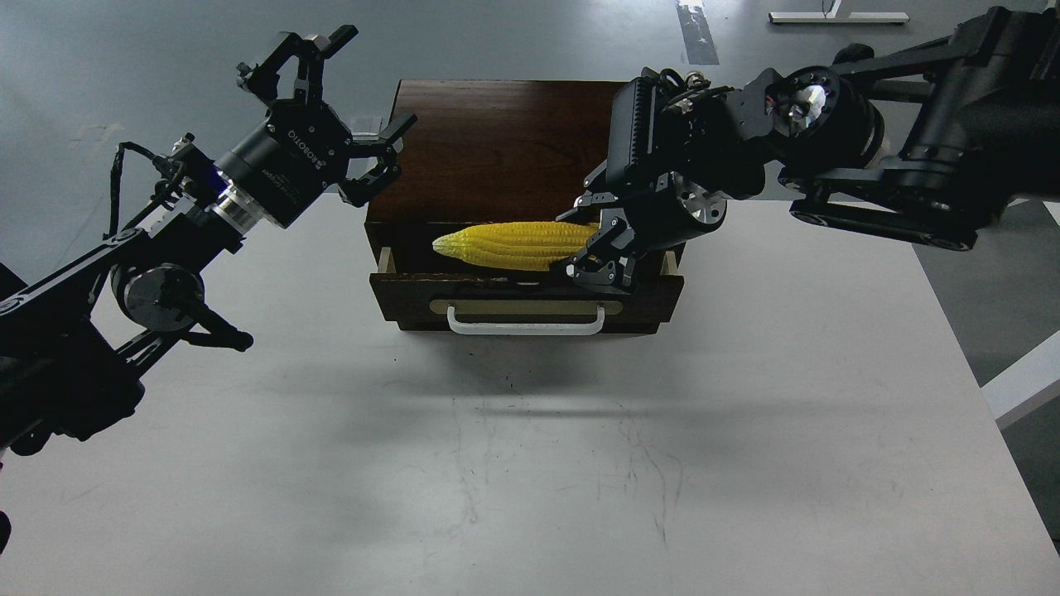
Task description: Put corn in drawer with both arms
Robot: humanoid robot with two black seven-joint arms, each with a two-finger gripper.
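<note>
The yellow corn (509, 246) lies lengthwise across the open drawer (414, 300), tip pointing left. The drawer is pulled a little way out of the dark wooden box (489, 141); its white handle (526, 325) faces me. My right gripper (598, 240) is at the corn's thick right end with its fingers spread above and below it, no longer clamping it. My left gripper (348, 112) is open and empty, held in the air beside the box's upper left corner.
The box stands at the far middle of the white table (530, 463). The table's right edge (969, 348) runs diagonally, with grey floor beyond it. My right arm's thick links (869, 149) hang over the box's right side.
</note>
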